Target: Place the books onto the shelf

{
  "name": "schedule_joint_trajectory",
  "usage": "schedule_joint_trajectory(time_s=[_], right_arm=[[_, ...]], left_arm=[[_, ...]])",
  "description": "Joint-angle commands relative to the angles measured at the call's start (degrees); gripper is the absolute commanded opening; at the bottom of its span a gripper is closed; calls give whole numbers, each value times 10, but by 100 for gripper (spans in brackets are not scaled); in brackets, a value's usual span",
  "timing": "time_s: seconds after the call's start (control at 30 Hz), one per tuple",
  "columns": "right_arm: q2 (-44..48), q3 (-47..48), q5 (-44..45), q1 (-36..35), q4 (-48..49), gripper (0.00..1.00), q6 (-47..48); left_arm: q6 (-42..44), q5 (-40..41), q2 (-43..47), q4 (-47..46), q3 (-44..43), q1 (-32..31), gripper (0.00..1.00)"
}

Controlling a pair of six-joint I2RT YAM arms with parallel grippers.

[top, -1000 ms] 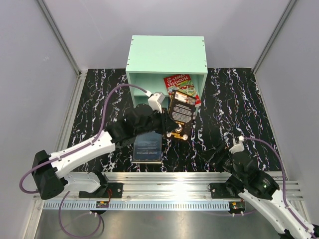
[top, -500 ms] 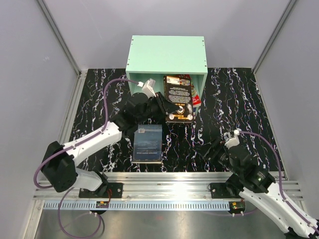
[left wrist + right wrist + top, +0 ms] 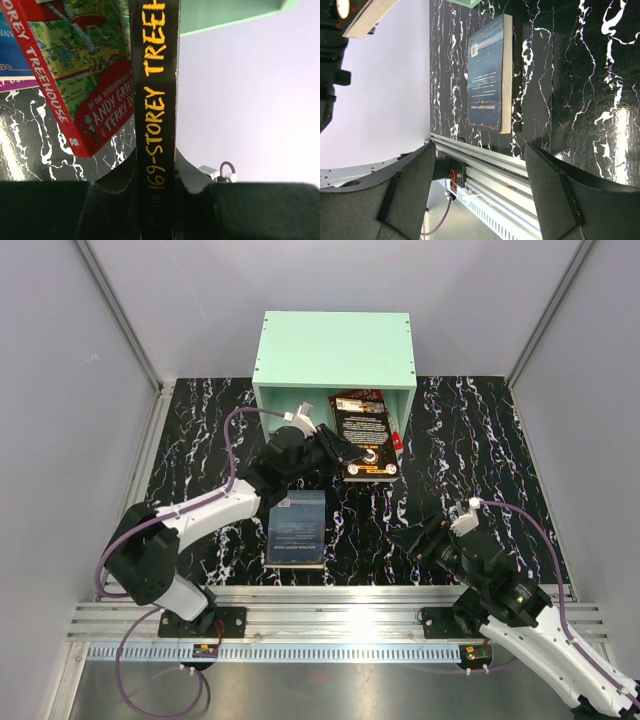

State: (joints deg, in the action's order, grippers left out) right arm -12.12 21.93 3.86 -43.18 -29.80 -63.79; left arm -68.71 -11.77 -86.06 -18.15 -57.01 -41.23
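**Top view:** the left gripper (image 3: 338, 452) is clamping the black book (image 3: 365, 430) at the opening of the shelf (image 3: 335, 345), beside the red book (image 3: 398, 441). The dark blue book (image 3: 297, 528) is lying on the table (image 3: 480, 440), not yet shelved.

**Left wrist:** the black spine is sitting between closed fingers.

**Right wrist:** the right gripper (image 3: 479, 172) is hanging open and empty, apart from the dark blue book.

You see a mint-green shelf (image 3: 335, 345) on a black, white-veined table (image 3: 480, 440), a dark blue book (image 3: 297, 527), a black book (image 3: 156, 100) lettered in yellow, and a red book (image 3: 75, 75) with a green illustrated cover.
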Motion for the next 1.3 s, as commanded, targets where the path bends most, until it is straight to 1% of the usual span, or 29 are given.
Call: schedule_joint_trajectory(time_s=[0.0, 0.03, 0.07, 0.13, 0.27, 0.4, 0.57, 0.67, 0.7, 0.77, 0.8, 0.83, 0.87, 0.93, 0.97, 1.03, 1.07, 1.1, 1.13, 1.17, 1.2, 1.27], right_arm=[[1, 4, 4, -3, 25, 78, 7], [-2, 4, 5, -4, 29, 78, 7], [-5, 5, 9, -4, 33, 77, 9], [-23, 8, 11, -4, 49, 75, 16], [-67, 25, 20, -4, 79, 66, 34], [-134, 61, 32, -3, 113, 61, 68], [-205, 91, 36, -3, 156, 58, 92], [-248, 120, 55, -4, 187, 58, 108], [-269, 128, 62, -3, 193, 58, 120], [-294, 153, 82, -3, 212, 56, 139], [-323, 163, 86, -3, 218, 53, 158], [-339, 174, 91, -3, 221, 50, 168], [-355, 187, 107, -2, 216, 43, 173], [-401, 224, 114, 2, 209, 34, 199], [-416, 241, 113, 10, 209, 27, 205], [-453, 255, 105, 20, 216, 20, 216], [-465, 267, 90, 36, 222, 15, 219], [-484, 271, 82, 44, 226, 13, 219], [-493, 274, 73, 55, 233, 13, 220], [-500, 277, 55, 62, 243, 12, 220], [-514, 280, 48, 75, 248, 11, 219], [-530, 282, 28, 84, 258, 10, 218]], left_arm=[[-21, 10, -15, -76, -25, 1, 0], [-18, 13, -24, -76, -30, 1, 9], [-16, 17, -29, -74, -40, 2, 13], [-7, 21, -43, -67, -49, 3, 16], [-3, 28, -59, -47, -72, 7, 20], [0, 30, -60, -46, -76, 17, 20], [0, 24, -67, -44, -85, 33, 22], [-3, 7, -82, -47, -97, 45, 28], [-3, 2, -87, -48, -100, 51, 28], [-7, -12, -102, -52, -108, 55, 31], [-9, -19, -107, -54, -111, 61, 32], [-13, -26, -118, -55, -114, 63, 37], [-12, -44, -125, -51, -120, 65, 39], [0, -59, -142, -35, -140, 70, 46], [6, -71, -147, -6, -149, 71, 52], [24, -78, -157, 20, -168, 74, 59], [27, -84, -159, 30, -171, 77, 64], [29, -87, -159, 31, -170, 79, 66], [35, -89, -156, 32, -166, 79, 71], [38, -91, -155, 39, -167, 81, 78], [40, -92, -154, 43, -166, 84, 88], [47, -98, -150, 51, -170, 87, 90]])
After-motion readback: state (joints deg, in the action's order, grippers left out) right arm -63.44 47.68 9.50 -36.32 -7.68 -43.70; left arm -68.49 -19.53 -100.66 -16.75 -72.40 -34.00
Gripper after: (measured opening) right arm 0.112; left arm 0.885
